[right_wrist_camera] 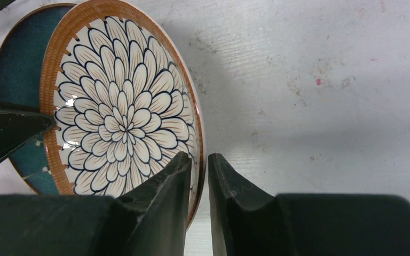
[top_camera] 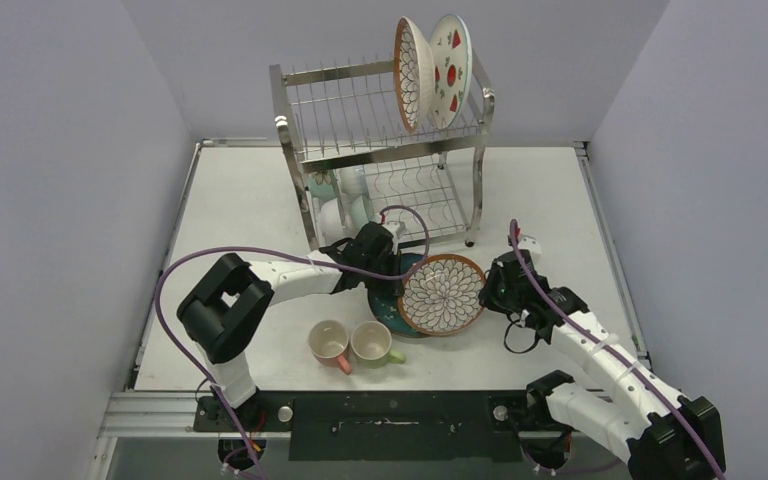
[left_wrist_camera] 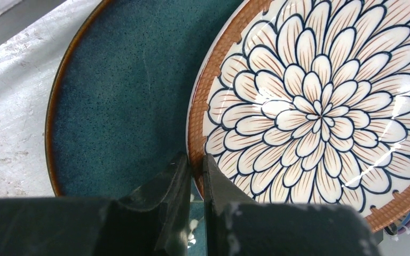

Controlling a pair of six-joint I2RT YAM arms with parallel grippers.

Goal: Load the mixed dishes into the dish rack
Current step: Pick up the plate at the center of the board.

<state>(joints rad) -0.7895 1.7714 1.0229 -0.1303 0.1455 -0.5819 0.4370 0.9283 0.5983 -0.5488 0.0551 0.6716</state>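
A brown-rimmed petal plate (top_camera: 442, 294) (left_wrist_camera: 320, 106) (right_wrist_camera: 117, 106) is tilted over a dark teal plate (top_camera: 382, 308) (left_wrist_camera: 123, 101) that lies on the table in front of the dish rack (top_camera: 380, 150). My left gripper (top_camera: 397, 290) (left_wrist_camera: 195, 160) is shut on the petal plate's left rim. My right gripper (top_camera: 487, 295) (right_wrist_camera: 198, 157) straddles the opposite rim with its jaws slightly apart, and a sliver of table shows beside the rim. A pink mug (top_camera: 328, 342) and a green mug (top_camera: 372, 342) stand near the front.
The rack's top tier holds a second petal plate (top_camera: 410, 75) and a strawberry plate (top_camera: 450, 70) on edge at its right end. Mint and white bowls (top_camera: 335, 190) sit at the left of the lower tier. Walls close in the table on three sides.
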